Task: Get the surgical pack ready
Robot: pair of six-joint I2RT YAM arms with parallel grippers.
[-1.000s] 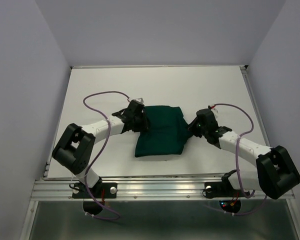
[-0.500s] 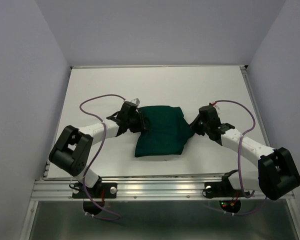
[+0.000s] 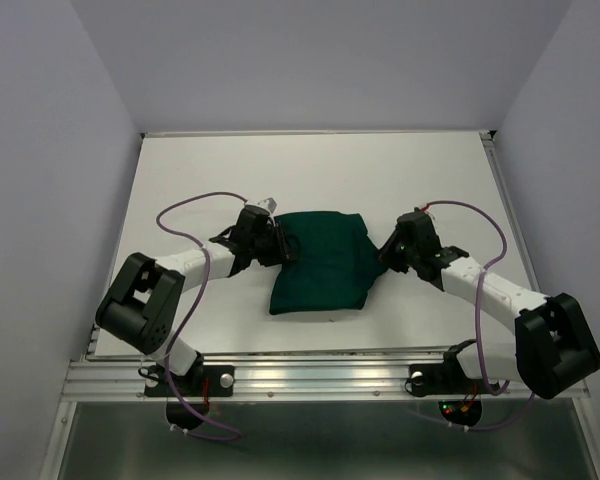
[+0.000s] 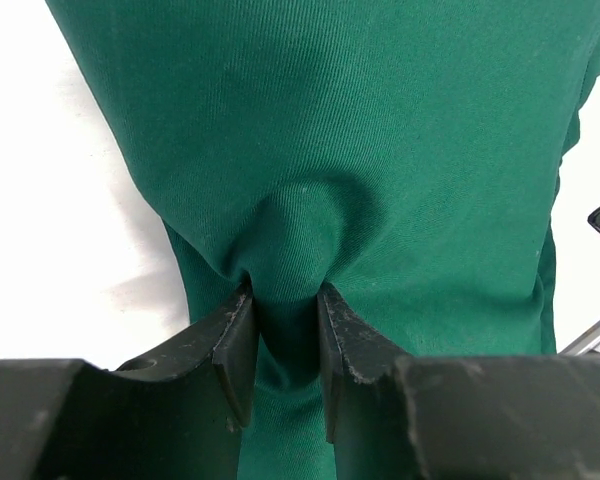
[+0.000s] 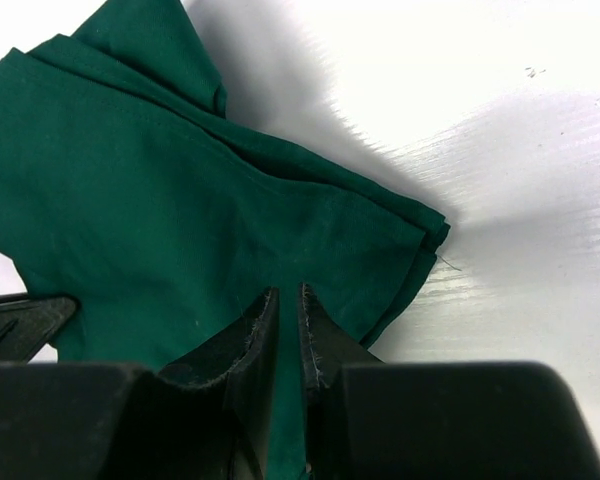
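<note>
The dark green cloth drape (image 3: 322, 262) lies as a folded bundle in the middle of the white table. My left gripper (image 3: 277, 245) is at its left edge, shut on a pinched fold of the drape (image 4: 360, 150). My right gripper (image 3: 384, 254) is at its right edge, just above the drape (image 5: 160, 200) near a layered corner. The steel tray, scissors, forceps and gauze packets are hidden or out of view.
The white table (image 3: 310, 165) has bare surface behind and to both sides of the bundle. Purple cables loop from both arms. A metal rail (image 3: 320, 375) runs along the near edge. Grey walls close in on three sides.
My left gripper has turned a little, still holding the drape's left edge. My right gripper has shifted slightly back. The bundle has kept its place.
</note>
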